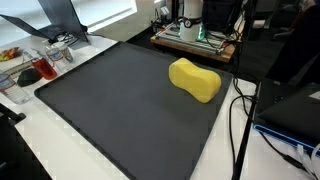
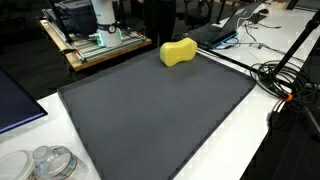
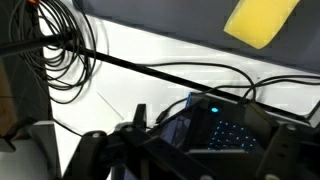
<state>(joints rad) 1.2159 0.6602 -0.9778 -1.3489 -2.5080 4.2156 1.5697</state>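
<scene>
1. While I watched from the wrist view, the gripper (image 3: 188, 156) sat at the bottom edge of the frame. Its two dark fingers (image 3: 90, 152) stood wide apart with nothing between them.
2. I could find the gripper in only one exterior view, in the upper right of the frame.
3. Below the wrist camera were a dark device (image 3: 215, 125) with a blue light, a strip of white table (image 3: 150, 70) and a coil of black cables (image 3: 60, 50) at the left of the frame.
4. The sponge (image 3: 260, 20) was yellow and showed in the upper right corner of the wrist view, well apart from the fingers.
5. In both exterior views the sponge (image 1: 195, 80) (image 2: 178, 52) lay flat on the black mat (image 1: 110, 100) (image 2: 160, 110). It was right of centre near the mat's far edge in one frame and at the top centre in the other.
6. Nothing touched the sponge and nothing else lay on the mat.
7. I judged the work barely begun: the sponge was not gripped, not lifted and not yet approached closely.
8. Every bit of handling the sponge remained, as far as I could tell.
9. Off the mat, a bowl (image 1: 20, 65) sat in the upper left of one exterior frame and jars (image 2: 50, 165) in the lower left of the other, both far from the sponge.
</scene>
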